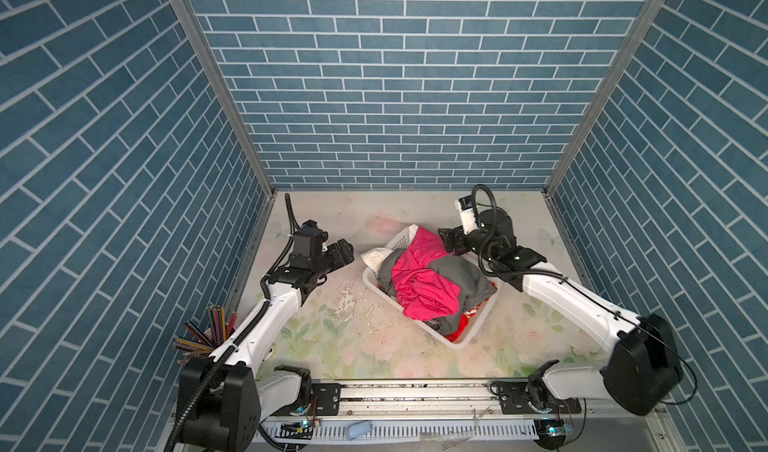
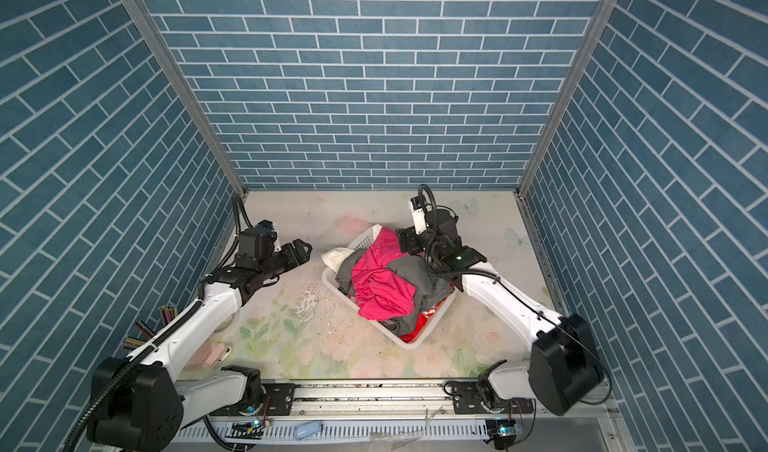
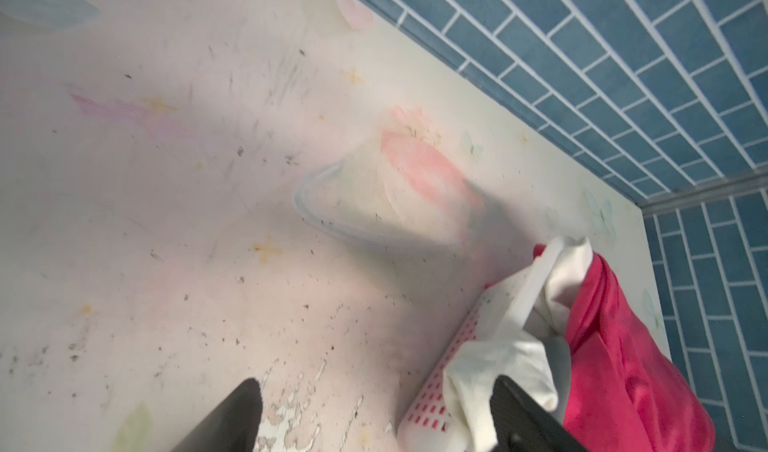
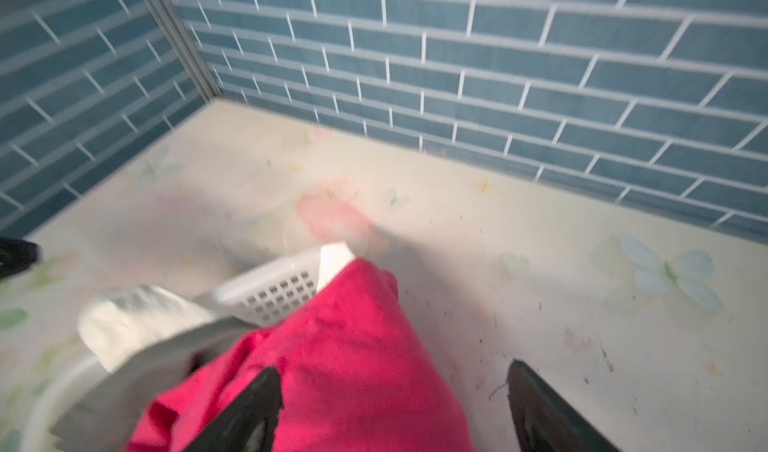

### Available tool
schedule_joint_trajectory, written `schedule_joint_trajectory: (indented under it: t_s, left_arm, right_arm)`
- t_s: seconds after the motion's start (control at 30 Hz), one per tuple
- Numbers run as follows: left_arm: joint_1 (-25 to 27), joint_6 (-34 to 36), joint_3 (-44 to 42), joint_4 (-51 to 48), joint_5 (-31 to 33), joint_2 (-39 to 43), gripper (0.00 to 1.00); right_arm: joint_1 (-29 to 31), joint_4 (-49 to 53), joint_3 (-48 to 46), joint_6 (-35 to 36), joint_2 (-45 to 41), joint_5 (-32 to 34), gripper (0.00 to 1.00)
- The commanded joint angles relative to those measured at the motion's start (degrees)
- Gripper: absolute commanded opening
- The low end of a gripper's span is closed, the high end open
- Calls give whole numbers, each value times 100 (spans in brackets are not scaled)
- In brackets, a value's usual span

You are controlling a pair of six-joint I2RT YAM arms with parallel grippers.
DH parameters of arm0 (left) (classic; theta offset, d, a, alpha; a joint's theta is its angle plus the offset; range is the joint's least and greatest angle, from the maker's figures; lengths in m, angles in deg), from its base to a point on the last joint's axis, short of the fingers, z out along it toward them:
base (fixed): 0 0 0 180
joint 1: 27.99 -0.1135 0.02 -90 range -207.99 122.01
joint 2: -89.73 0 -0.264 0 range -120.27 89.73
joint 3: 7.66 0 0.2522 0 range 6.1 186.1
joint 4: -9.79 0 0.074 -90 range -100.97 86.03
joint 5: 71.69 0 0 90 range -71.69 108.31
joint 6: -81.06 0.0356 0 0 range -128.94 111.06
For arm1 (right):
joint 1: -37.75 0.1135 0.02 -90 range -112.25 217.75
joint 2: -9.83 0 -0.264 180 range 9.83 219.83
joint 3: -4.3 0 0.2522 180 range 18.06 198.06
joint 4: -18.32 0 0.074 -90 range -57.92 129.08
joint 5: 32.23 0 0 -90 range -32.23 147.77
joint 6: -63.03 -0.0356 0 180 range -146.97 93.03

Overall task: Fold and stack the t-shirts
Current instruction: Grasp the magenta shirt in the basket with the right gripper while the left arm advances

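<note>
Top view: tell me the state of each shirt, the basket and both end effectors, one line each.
Pink shirt, crumpled on top of the pile.
Grey shirt, bunched under the pink one.
White shirt, hanging over the basket rim.
Red shirt, mostly buried at the near end.
Basket, upright, overfull.
Left end effector, open, empty, beside the basket.
Right end effector, open over the pink shirt.

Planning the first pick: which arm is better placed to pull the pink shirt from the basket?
Right. The right gripper hangs open at the far edge of the pink shirt, one finger over it. The left gripper is open beside the basket.
</note>
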Motion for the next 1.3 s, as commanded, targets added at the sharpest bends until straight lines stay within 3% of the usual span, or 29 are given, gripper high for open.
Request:
schedule_joint_trajectory:
  t_s: [0.0, 0.17, 0.2, 0.33, 0.47, 0.57, 0.67, 0.8, 0.9, 1.07, 1.17, 1.27]
  left_arm:
    - [9, 255, 64, -359, -569, 301, 88]
    - [13, 325, -155, -210, -620, 437, 88]
    - [9, 264, -206, -95, -701, 429, 88]
    - [67, -61, -390, 441, -899, 289, 88]
    - [452, -155, -160, 696, -1021, 24, 88]
    - [905, -223, 98, 771, -829, -179, 88]
    - [1082, -302, 297, 840, -742, -355, 88]
    - [1116, -299, 483, 883, -578, -447, 88]
    - [1112, -291, 610, 830, -498, -474, 88]
    - [1109, -225, 854, 690, -431, -404, 88]
    - [1103, -81, 1121, 433, -357, -382, 88]
    - [1080, 47, 1230, 67, -91, -264, 88]
  right_arm:
    - [12, 998, 243, 379, 482, 226, 76]
    - [30, 1352, 378, 318, 1210, -91, 66]
    - [27, 1453, 449, 273, 1396, -95, 61]
    - [-34, 1482, 457, 73, 1750, 709, 39]
    - [-743, 1538, 581, 2, 1809, 1008, 23]
    - [-1461, 1489, 737, 141, 1915, 1005, 22]
    - [-1794, 1385, 949, 589, 1975, 923, 32]
    - [-1809, 1393, 1290, 1014, 1854, 717, 70]
    - [-1775, 1787, 1645, 964, 1707, 1089, 86]
    - [-1143, 1993, 2105, 250, 872, 2226, 94]
    - [-757, 1840, 2257, -809, 600, 2121, 99]
    - [-345, 1778, 2506, -1632, 1008, 1891, 99]
